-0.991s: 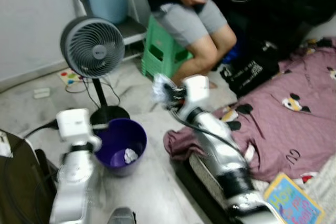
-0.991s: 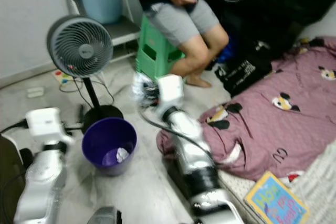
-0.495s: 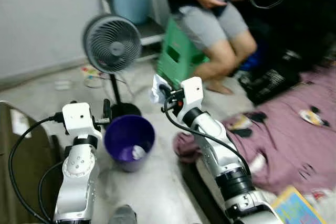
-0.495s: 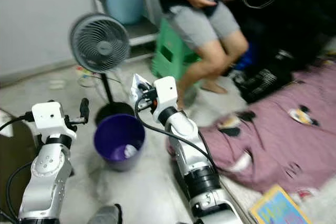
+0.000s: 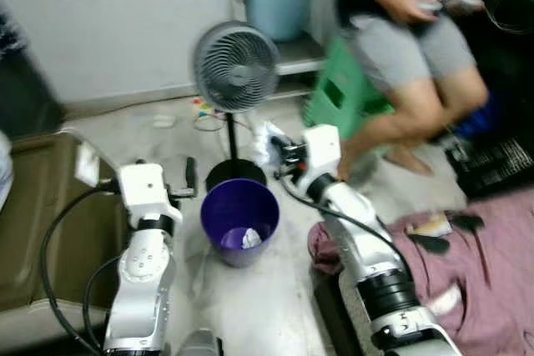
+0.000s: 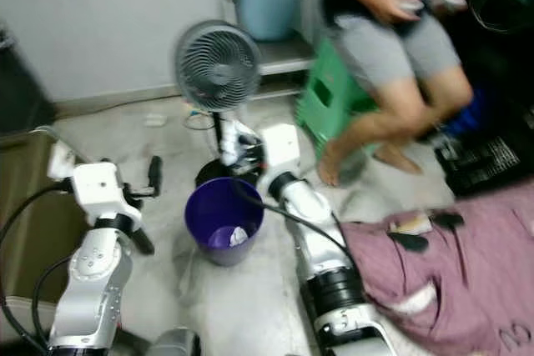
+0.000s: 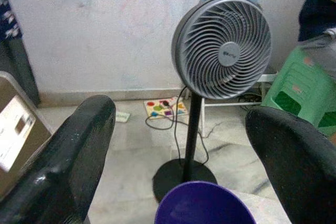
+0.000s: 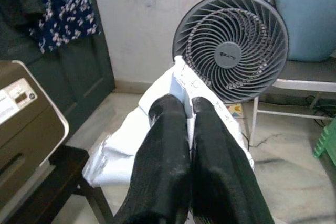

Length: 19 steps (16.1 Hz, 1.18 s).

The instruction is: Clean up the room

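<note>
A purple bin (image 5: 240, 216) stands on the floor between my two arms, with a crumpled white paper (image 5: 250, 238) lying inside. My right gripper (image 5: 279, 149) is shut on a white plastic wrapper (image 5: 262, 137) and holds it just above the bin's far right rim. In the right wrist view the wrapper (image 8: 157, 124) bulges out on both sides of the closed fingers (image 8: 168, 129). My left gripper (image 5: 189, 179) hovers left of the bin, open and holding nothing. Its wide-spread fingers (image 7: 79, 145) frame the bin's rim (image 7: 202, 198).
A grey pedestal fan (image 5: 236, 64) stands right behind the bin, its cord trailing on the floor. A person (image 5: 409, 47) sits on a green stool (image 5: 338, 102) at the right. A brown cabinet (image 5: 33, 206) is on the left and purple bedding (image 5: 467, 273) at the lower right.
The view has swung left, bringing the bin and fan to the centre. My right gripper, still shut on the wrapper, has come closer to the bin's rim. The left gripper stays open.
</note>
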Motion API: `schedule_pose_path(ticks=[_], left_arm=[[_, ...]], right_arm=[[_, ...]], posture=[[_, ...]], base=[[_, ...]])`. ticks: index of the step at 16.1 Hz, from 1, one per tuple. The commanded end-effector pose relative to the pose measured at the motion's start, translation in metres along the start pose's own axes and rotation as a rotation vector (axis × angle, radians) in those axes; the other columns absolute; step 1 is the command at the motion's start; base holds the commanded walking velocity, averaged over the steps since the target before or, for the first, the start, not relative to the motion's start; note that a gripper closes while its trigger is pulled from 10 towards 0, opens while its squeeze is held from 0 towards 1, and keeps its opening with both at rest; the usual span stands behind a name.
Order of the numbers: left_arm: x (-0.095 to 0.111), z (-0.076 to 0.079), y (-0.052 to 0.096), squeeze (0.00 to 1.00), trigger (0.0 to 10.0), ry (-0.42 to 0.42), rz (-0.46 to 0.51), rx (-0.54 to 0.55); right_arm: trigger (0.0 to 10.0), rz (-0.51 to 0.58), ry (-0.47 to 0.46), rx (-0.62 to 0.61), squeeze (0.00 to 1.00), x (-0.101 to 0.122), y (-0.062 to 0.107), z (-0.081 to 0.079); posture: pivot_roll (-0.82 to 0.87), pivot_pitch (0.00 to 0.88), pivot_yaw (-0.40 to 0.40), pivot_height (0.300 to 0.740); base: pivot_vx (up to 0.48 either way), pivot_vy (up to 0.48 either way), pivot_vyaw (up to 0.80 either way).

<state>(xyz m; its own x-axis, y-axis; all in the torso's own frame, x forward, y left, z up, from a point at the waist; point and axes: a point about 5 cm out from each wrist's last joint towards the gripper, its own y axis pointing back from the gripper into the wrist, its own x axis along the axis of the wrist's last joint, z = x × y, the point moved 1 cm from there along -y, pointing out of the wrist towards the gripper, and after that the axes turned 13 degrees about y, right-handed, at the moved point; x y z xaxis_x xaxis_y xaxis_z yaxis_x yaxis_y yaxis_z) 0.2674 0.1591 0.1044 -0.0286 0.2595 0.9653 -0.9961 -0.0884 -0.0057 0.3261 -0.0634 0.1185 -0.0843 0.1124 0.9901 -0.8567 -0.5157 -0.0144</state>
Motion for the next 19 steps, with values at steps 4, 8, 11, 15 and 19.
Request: schedule_pose_path(ticks=[4, 8, 11, 15, 19], left_arm=[[0.003, -0.006, -0.001, 0.0, 10.0, 0.0, 0.008, 0.014], [0.003, -0.006, 0.0, 0.0, 10.0, 0.003, 0.007, 0.017], [0.004, -0.006, 0.001, 0.0, 10.0, 0.021, 0.005, -0.003], [0.007, -0.001, 0.003, 0.0, 10.0, 0.056, 0.015, -0.049], [0.009, 0.002, 0.003, 0.0, 10.0, 0.083, 0.022, -0.069]], right_arm=[[10.0, 0.029, -0.004, 0.021, 0.0, 0.009, -0.005, -0.006], [10.0, 0.027, -0.009, 0.021, 0.0, 0.008, -0.005, -0.007], [10.0, -0.022, -0.036, -0.054, 0.0, 0.001, -0.005, 0.004], [10.0, -0.092, -0.039, -0.059, 0.0, -0.005, -0.006, -0.004], [10.0, -0.083, -0.025, -0.107, 0.0, -0.003, -0.007, 0.008]], posture=[[-0.03, 0.0, -0.067, 0.74], [-0.03, 0.0, -0.067, 0.74], [-0.03, 0.0, -0.068, 0.74], [-0.03, 0.0, -0.065, 0.74], [-0.03, 0.0, -0.067, 0.74]], base=[[0.0, 0.0, 0.79], [0.0, 0.0, 0.79], [0.0, 0.0, 0.0], [0.0, 0.0, 0.0], [0.0, 0.0, 0.0]])
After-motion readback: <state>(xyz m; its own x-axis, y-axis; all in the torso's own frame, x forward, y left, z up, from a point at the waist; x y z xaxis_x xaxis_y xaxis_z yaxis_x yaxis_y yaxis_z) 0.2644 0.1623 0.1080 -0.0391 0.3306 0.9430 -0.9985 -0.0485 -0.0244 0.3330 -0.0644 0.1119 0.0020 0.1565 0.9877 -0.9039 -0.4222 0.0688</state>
